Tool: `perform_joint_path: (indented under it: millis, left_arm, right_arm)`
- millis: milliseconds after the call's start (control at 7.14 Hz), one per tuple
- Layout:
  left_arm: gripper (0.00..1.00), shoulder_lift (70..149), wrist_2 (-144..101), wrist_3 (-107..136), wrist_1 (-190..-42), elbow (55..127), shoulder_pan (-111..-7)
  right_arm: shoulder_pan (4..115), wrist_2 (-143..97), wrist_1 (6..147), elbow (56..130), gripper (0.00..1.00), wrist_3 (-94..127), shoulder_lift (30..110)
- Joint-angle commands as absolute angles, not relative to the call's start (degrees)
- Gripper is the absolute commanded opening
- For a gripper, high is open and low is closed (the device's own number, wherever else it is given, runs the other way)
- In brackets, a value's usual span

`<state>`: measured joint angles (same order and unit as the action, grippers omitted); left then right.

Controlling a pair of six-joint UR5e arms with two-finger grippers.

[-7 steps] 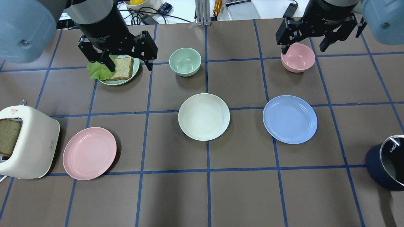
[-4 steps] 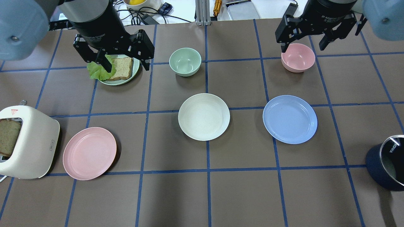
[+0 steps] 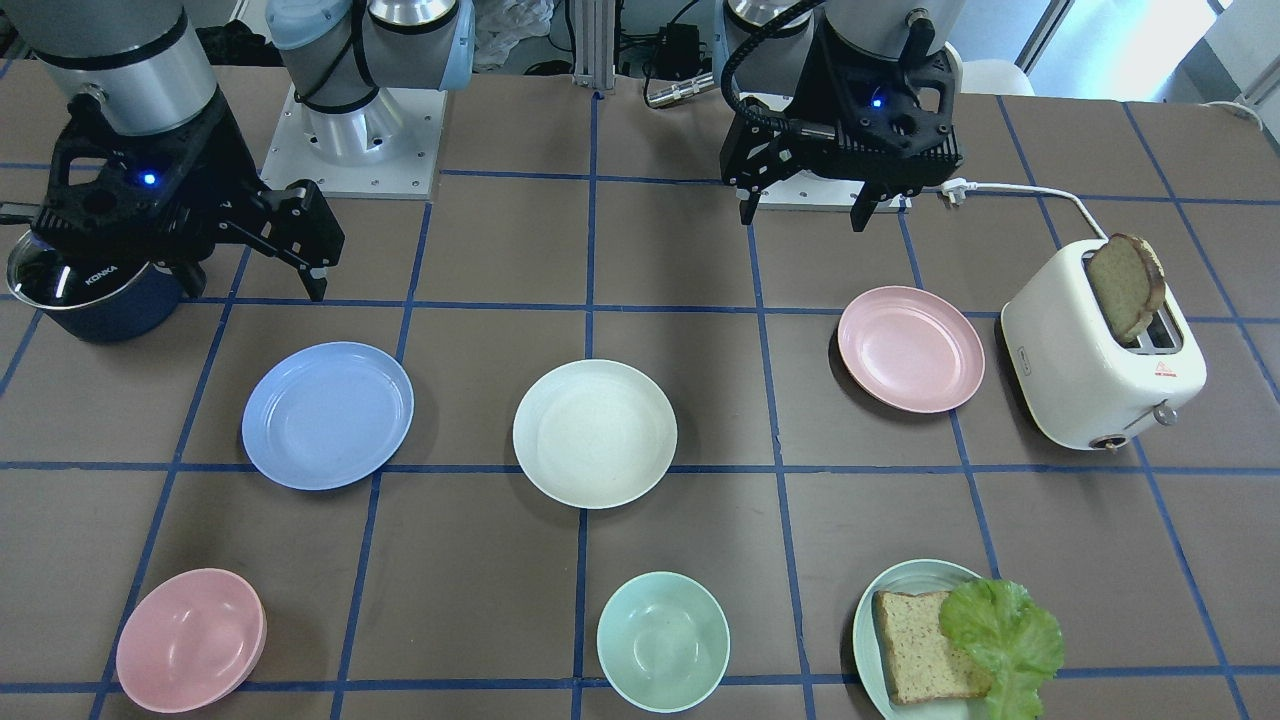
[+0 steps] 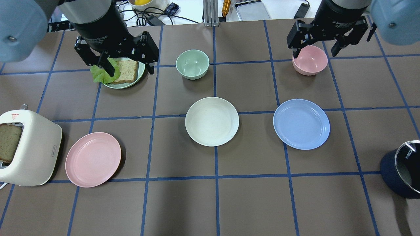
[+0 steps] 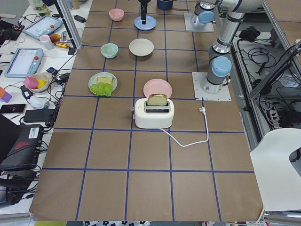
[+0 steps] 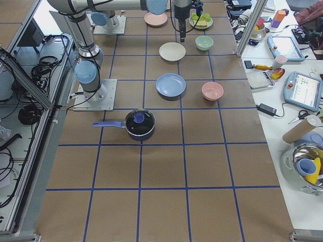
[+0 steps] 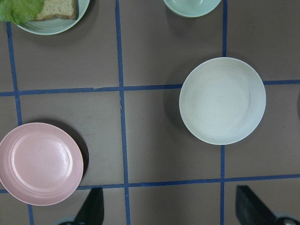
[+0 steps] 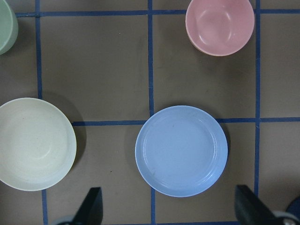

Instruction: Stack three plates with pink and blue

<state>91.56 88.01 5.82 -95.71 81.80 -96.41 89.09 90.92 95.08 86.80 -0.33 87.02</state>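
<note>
1. The three plates lie flat and well apart in a row on the surface (image 4: 249, 203). The pink plate (image 4: 93, 159) is on the robot's left, just beside the toaster (image 4: 29, 147). The cream-white plate (image 4: 212, 121) is in the middle and the blue plate (image 4: 301, 124) is on the right. Nothing is stacked yet.
2. The left tool (image 4: 130, 70) and right tool (image 4: 315, 53) hang high over the far side, fingers spread wide, carrying nothing.
3. Judged from this layout, the central cream-white plate is the likely base, since each arm can bring in the coloured plate on its own side. Each wrist view shows at least part of that plate.
4. In the overhead view the left tool masks part of the green plate (image 4: 123, 86) with bread and lettuce. The right tool overlaps the pink bowl (image 4: 310, 64).
5. The frame edges cut off the toaster and the dark pot (image 4: 402, 170). The wrist views show only the fingertip ends.
</note>
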Motion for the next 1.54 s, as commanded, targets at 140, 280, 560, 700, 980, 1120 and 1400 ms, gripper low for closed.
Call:
perform_joint_path:
  millis: [140,280,560,700,980,1120,1400]
  left_arm:
    - [1.0,91.23,87.8,5.89,-95.89,81.83,-95.01]
    - [1.0,91.14,87.72,5.54,-95.8,82.0,-95.01]
    - [1.0,91.06,87.8,5.19,-95.89,82.53,-95.1]
    - [1.0,91.14,87.8,5.1,-96.24,82.88,-95.01]
    - [1.0,91.93,90.5,5.45,-98.59,86.02,-94.57]
    - [1.0,90.98,92.62,5.01,-98.79,90.92,-92.4]
    - [1.0,92.79,92.81,1.79,-87.1,102.69,-85.56]
  right_arm:
    - [88.51,90.0,98.08,90.0,1.0,-0.18,85.43]
    - [88.16,90.52,100.44,90.17,1.0,-0.44,84.99]
    - [83.7,90.18,102.11,91.84,1.0,-1.23,82.8]
    - [79.84,90.0,104.83,95.24,1.0,-4.01,81.4]
    - [75.52,90.0,115.17,104.63,1.0,-9.13,80.95]
    - [73.41,88.35,122.36,110.59,0.99,-13.14,79.9]
    - [69.8,84.2,130.59,118.1,0.98,-14.33,77.45]
